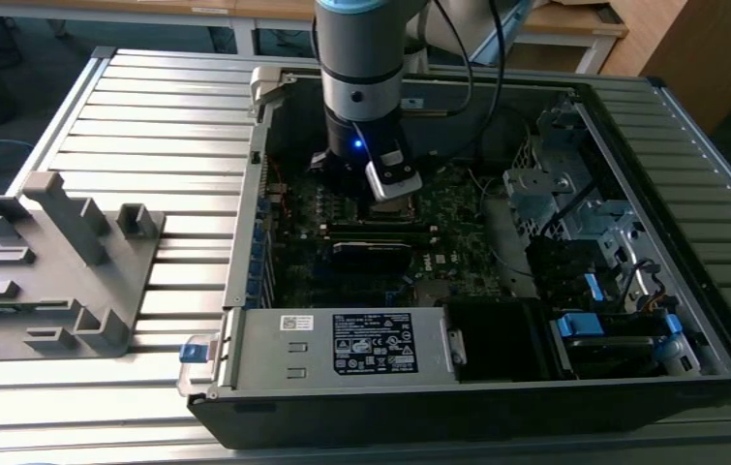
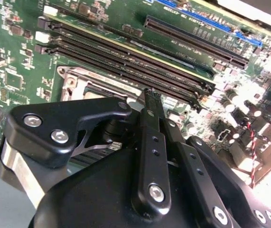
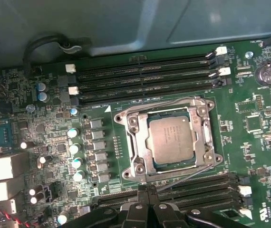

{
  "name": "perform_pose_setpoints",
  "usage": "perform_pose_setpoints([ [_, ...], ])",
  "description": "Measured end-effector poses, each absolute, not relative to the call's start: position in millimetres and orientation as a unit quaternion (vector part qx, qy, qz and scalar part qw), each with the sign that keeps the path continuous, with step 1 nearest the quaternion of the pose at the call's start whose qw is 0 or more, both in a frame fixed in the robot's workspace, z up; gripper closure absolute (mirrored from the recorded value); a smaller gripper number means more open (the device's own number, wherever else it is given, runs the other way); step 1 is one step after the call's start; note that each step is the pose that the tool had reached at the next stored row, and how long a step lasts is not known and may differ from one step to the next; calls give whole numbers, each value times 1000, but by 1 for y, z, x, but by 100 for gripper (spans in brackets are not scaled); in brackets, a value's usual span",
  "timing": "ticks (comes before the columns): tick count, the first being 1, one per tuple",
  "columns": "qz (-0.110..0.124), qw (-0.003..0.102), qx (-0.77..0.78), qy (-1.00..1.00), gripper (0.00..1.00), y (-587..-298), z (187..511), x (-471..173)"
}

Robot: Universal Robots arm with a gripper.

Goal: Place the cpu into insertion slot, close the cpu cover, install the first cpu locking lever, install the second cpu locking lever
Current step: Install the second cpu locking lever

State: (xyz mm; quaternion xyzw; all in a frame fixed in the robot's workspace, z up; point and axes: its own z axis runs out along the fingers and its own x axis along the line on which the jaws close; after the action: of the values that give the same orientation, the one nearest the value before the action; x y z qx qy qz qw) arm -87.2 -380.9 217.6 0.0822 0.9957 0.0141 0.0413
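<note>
tool [image 3: 147, 190]: clenched, empty, beside insertion slot [image 3: 134, 164] | cpu [image 3: 170, 137] seated in slot, cpu cover [image 3: 202, 110] down

Arm [image 1: 362, 68] reaching straight down, tool [image 2: 150, 102] fingers pressed together, empty

Robotics lab or workshop, open computer case [image 1: 469, 387] on slatted aluminium bench [image 1: 145, 107], grey fixture block [image 1: 55, 262], wooden tables behind
</note>
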Motion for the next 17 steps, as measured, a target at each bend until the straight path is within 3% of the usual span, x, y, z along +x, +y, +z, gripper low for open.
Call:
perform_pose_setpoints([
  [17, 14, 41, 83, 996, 89, -381, 212, -93],
])
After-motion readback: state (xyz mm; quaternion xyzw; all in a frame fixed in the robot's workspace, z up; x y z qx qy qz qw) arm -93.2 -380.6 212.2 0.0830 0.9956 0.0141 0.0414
